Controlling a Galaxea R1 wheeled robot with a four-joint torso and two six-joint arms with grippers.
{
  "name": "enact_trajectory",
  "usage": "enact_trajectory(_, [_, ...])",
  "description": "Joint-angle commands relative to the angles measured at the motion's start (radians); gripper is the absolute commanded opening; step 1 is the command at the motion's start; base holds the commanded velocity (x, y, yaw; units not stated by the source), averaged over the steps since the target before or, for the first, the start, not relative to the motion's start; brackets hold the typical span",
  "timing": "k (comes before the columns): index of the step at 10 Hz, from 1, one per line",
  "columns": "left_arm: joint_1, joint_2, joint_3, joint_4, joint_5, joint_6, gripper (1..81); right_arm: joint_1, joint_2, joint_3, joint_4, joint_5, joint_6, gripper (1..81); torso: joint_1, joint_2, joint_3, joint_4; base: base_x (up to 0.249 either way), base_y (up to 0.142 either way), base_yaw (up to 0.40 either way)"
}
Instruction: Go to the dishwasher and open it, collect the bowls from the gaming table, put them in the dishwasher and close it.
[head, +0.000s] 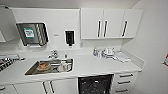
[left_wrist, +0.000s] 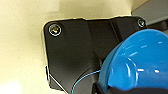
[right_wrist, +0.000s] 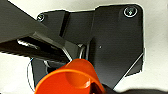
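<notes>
The dishwasher (head: 95, 84) sits under the white counter, right of the sink. It is open, and I see its dark inside with racks. In the left wrist view a blue bowl (left_wrist: 140, 62) hangs large and close in front of the dark wrist plate, with my left gripper (left_wrist: 120, 89) shut on its rim at the picture's edge. In the right wrist view an orange bowl (right_wrist: 72, 77) is held the same way, and my right gripper (right_wrist: 98, 88) pinches its rim.
A steel sink (head: 31, 71) with dishes in it and a faucet (head: 53, 53) lie left of the dishwasher. White drawers (head: 125, 82) stand to its right and a wall closes off the far right. A bottle and a cloth sit on the counter (head: 92, 66).
</notes>
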Motion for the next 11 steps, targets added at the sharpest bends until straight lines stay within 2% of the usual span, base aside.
enact_trajectory(1, [-0.034, -0.008, -0.005, -0.001, 0.035, 0.001, 1.0, 0.026, -0.005, 0.002, -0.001, -0.046, -0.001, 1.0, 0.0, 0.0, 0.0, 0.0, 0.096, 0.0, 0.0])
enact_trajectory(4, [-0.035, -0.008, -0.005, -0.003, 0.035, 0.0, 1.0, 0.029, -0.008, 0.002, 0.004, -0.05, 0.005, 1.0, 0.0, 0.0, 0.0, 0.0, 0.053, 0.0, 0.0])
enact_trajectory(6, [-0.034, -0.009, -0.005, -0.003, 0.033, 0.001, 1.0, 0.03, -0.012, 0.0, 0.004, -0.08, 0.012, 1.0, 0.0, 0.0, 0.0, 0.0, 0.0, 0.0, 0.0])
enact_trajectory(10, [-0.026, -0.037, -0.007, -0.001, -0.056, 0.0, 1.0, 0.023, -0.04, 0.028, 0.004, -0.077, 0.013, 1.0, 0.0, 0.0, 0.0, 0.0, 0.0, 0.0, 0.0])
enact_trajectory(11, [-0.017, -0.058, -0.007, 0.0, -0.123, -0.002, 1.0, 0.023, -0.058, 0.055, 0.004, -0.075, 0.013, 1.0, 0.0, 0.0, 0.0, 0.0, 0.0, 0.0, 0.0])
